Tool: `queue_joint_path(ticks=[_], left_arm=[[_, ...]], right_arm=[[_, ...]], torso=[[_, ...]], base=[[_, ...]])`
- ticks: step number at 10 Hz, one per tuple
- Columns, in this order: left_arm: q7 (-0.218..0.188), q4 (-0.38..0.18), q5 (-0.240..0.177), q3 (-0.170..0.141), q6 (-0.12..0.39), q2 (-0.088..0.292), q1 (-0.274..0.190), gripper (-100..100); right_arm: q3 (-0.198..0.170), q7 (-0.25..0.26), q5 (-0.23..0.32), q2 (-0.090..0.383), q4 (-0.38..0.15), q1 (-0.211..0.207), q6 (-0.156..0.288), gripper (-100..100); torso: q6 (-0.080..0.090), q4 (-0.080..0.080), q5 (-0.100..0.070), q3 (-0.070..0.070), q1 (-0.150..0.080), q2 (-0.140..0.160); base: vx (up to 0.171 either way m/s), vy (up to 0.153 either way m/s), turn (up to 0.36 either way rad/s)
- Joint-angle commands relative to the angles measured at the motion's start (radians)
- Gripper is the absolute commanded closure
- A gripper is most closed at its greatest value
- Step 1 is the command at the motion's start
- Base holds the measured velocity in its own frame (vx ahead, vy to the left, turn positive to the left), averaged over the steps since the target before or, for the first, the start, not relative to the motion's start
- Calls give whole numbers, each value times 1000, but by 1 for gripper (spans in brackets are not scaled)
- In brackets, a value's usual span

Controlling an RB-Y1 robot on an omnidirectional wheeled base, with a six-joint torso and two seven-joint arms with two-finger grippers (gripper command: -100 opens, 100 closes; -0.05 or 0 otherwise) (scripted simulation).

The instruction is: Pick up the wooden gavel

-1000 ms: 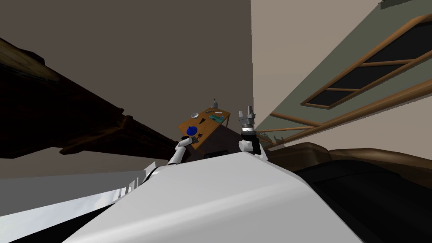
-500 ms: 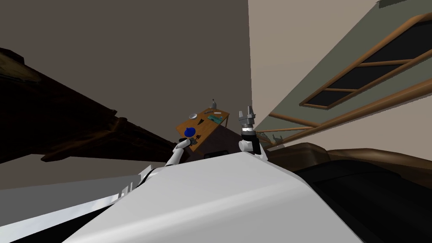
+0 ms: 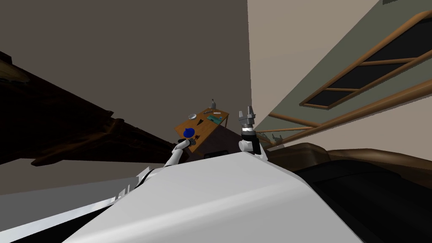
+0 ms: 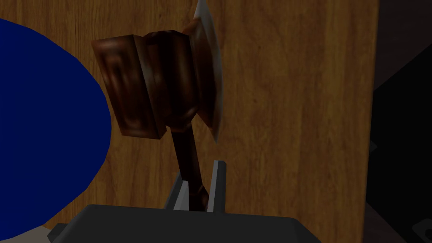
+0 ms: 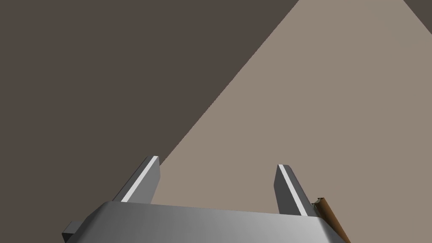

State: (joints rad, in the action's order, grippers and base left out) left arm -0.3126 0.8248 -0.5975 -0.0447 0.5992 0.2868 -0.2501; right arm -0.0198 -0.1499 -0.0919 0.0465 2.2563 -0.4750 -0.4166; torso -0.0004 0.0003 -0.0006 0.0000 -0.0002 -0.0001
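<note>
A: While the left arm reaches over the wooden table (image 3: 207, 126), how do its jaws stand?
B: Pinching the gavel (image 4: 168, 105) by the end of its thin handle; both fingers (image 4: 217, 185) press its sides, close together.
A: And where does the gavel lie?
B: Over the table's near end, its dark brown head pointing away from the left jaws, just beside a round blue thing (image 4: 42, 126). Whether it touches the wood, I cannot tell.
A: The right jaws?
B: Raised beside the table, spread wide, holding nothing. Farther along the table sit a grey bowl (image 3: 192, 116), a bottle (image 3: 213, 103) and a green flat thing (image 3: 216, 119)
</note>
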Motion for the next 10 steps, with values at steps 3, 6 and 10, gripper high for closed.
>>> queue_joint_path(ticks=[3,6,10], left_arm=[[0,0,0,0,0,1,-1,100],[-53,30,60,7,27,-23,-14,100],[-121,75,136,15,63,-52,-23,100]], right_arm=[[0,0,0,0,0,0,0,0],[0,0,0,0,0,0,0,0],[0,0,0,0,0,0,0,0]], torso=[[0,0,0,0,0,0],[0,0,0,1,2,2],[0,0,0,1,2,3]], base=[[0,0,0],[-34,35,32],[-35,44,24]])
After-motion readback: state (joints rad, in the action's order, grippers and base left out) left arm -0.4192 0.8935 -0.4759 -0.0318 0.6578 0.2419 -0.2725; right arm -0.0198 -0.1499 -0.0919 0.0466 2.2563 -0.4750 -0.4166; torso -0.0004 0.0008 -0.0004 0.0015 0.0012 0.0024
